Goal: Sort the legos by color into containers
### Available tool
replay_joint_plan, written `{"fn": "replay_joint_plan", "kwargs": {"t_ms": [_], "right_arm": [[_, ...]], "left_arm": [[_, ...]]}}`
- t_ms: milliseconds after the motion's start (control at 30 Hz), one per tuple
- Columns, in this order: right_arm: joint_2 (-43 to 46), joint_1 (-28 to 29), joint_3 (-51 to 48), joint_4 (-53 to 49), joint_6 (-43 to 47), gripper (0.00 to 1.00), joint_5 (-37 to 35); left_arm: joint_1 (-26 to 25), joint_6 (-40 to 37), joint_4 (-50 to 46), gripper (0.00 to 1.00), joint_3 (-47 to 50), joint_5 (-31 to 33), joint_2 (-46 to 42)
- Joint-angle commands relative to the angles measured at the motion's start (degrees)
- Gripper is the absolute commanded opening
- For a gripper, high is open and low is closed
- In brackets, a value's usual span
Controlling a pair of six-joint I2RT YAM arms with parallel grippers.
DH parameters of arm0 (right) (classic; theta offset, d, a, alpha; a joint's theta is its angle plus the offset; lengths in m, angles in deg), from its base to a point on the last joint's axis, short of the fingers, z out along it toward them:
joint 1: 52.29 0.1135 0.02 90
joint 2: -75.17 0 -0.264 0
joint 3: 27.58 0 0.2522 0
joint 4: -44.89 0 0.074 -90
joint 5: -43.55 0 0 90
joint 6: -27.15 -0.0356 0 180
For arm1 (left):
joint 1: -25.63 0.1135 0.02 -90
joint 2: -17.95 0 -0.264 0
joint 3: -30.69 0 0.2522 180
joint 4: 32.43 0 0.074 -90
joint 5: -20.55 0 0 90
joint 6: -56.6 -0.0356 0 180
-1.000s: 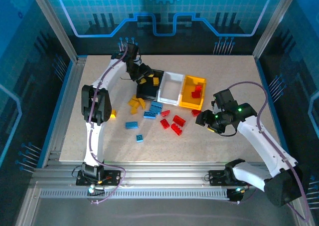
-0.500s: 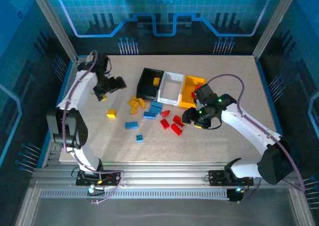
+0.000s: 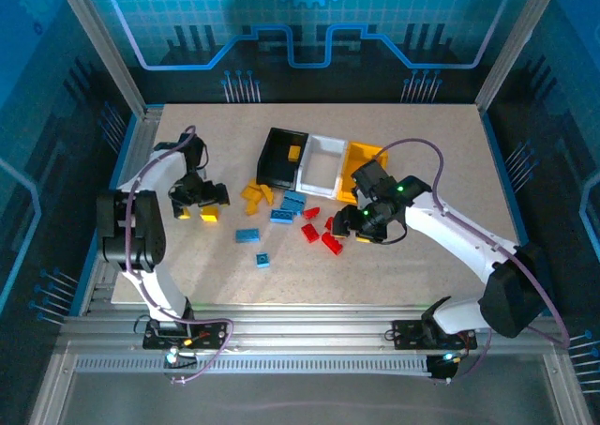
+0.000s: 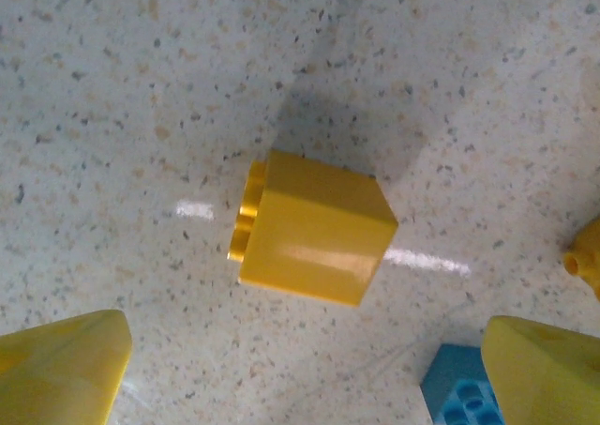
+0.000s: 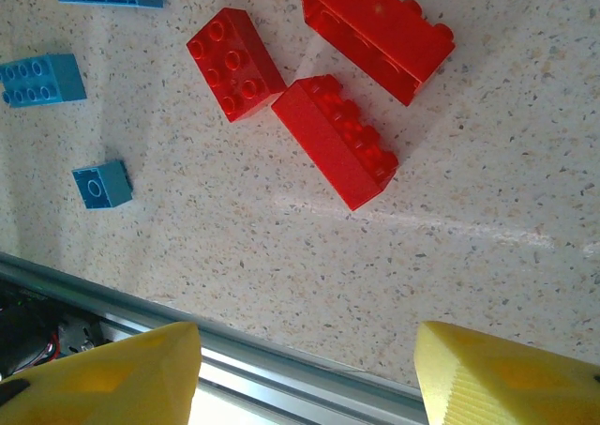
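The black bin point(image 3: 277, 162), white bin point(image 3: 322, 167) and yellow bin point(image 3: 349, 174) stand in a row at the table's middle back. One yellow brick point(image 3: 293, 151) lies in the black bin. My left gripper point(image 3: 203, 205) hangs open just above a lone yellow brick point(image 3: 208, 216) point(image 4: 314, 228), which lies on its side ahead of the open fingers point(image 4: 61, 369). My right gripper point(image 3: 352, 228) point(image 5: 305, 378) is open, well above the table beside three red bricks point(image 5: 337, 139) point(image 3: 331, 242). Nothing sits between its fingers point(image 5: 506, 378).
Loose yellow bricks point(image 3: 253, 195) and blue bricks point(image 3: 289, 207) lie in front of the black bin. Two more blue bricks point(image 3: 247, 235) point(image 3: 262, 259) sit nearer the front. My right arm covers part of the yellow bin. The table's metal front rail point(image 5: 281, 369) is well in front of the right fingers.
My left arm left the black bin, swung out to the far left, then came down over the lone yellow brick. My right arm moved left from beside the yellow bin to the red bricks.
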Motion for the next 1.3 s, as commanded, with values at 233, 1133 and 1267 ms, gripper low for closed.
{"fn": "replay_joint_plan", "kwargs": {"t_ms": [233,1133,1267], "right_arm": [[2.0,1.1,0.7,-3.2,-1.8,0.63,-1.9],[2.3,1.2,0.0,-2.3,0.3,0.63,-3.6],[4.6,0.2,-2.4,-1.6,0.2,0.63,-3.6]], "left_arm": [[0.0,-4.0,4.3,0.83,-1.0,1.0,6.8],[0.0,13.1,6.2,0.48,-1.0,-20.8,-2.9],[-0.9,25.1,13.7,0.48,-0.5,-28.6,-4.6]]}}
